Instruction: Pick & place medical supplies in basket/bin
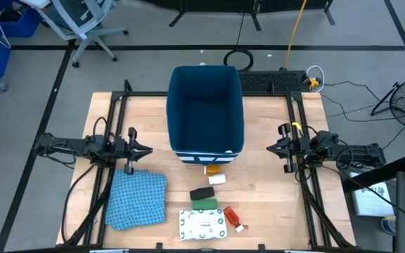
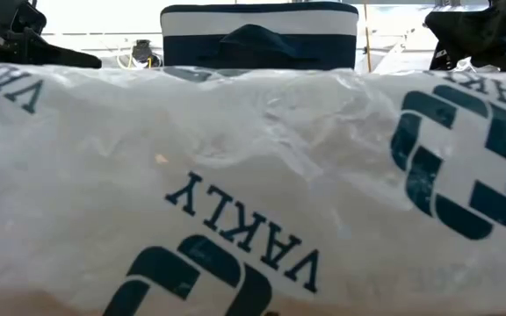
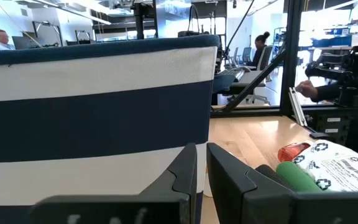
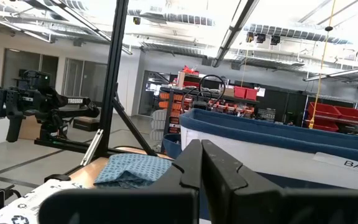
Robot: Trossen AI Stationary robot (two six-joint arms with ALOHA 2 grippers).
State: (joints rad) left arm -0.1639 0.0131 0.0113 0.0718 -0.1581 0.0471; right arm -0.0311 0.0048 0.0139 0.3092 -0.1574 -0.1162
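Dark arms (image 1: pixel 83 146), seemingly black-cabled

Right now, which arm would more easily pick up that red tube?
Probably the right arm's tool: the red tube lies on its side of the pile, while the left tool sits across the blue cloth.

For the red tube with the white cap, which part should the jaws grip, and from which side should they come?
Probably the middle of the red body of the red tube, coming straight down from above. It lies flat and slanted on the table, cap toward the near edge, so close across its narrow width. The white packet lies close beside it, so keep the jaws clear of it.
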